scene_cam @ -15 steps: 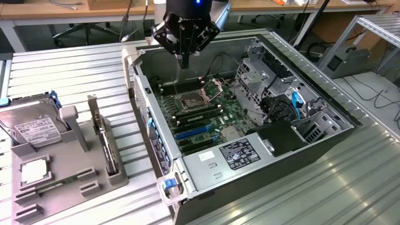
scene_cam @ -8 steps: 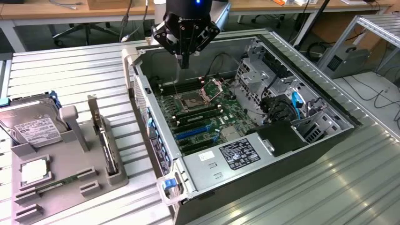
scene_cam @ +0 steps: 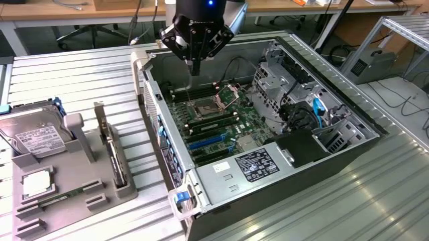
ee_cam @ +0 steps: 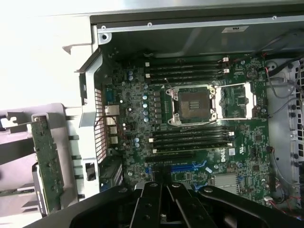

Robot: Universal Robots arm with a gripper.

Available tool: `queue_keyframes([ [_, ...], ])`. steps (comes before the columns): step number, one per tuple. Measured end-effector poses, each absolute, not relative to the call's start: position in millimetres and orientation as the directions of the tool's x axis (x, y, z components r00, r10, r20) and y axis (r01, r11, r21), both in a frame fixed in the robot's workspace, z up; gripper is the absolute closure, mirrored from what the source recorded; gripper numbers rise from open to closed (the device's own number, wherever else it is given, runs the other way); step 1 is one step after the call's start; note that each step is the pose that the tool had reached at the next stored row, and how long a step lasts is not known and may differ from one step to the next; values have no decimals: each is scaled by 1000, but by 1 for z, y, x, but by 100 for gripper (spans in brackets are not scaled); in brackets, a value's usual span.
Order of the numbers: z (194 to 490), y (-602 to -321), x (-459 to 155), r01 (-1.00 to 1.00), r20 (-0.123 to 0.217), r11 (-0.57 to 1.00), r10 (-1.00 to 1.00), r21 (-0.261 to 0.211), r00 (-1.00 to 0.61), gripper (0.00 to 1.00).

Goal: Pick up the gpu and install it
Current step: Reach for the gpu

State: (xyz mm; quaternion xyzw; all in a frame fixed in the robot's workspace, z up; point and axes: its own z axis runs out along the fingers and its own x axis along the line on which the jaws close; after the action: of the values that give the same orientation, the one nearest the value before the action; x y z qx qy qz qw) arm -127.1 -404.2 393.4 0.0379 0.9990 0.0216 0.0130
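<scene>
gpu point(scene_cam: 112, 150) in holder point(scene_cam: 77, 133), claw point(scene_cam: 195, 72) shut

The motherboard point(scene_cam: 218, 128) is green, striped with black memory slots point(scene_cam: 211, 122) and blue slots point(scene_cam: 203, 144). The tool point(scene_cam: 195, 70) is black, the gpu point(scene_cam: 115, 155) dark with a silvery edge, its tray point(scene_cam: 74, 201) grey. At 9 o'clock the hard drive point(scene_cam: 33, 133) is silver, white-labelled; the worktop point(scene_cam: 80, 75) pale, ribbed.
</scene>
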Motion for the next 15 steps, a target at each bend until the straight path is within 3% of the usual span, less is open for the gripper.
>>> queue_keyframes([
  [15,393,-421,-168,75,-24,996,76,45,-997,89],
])
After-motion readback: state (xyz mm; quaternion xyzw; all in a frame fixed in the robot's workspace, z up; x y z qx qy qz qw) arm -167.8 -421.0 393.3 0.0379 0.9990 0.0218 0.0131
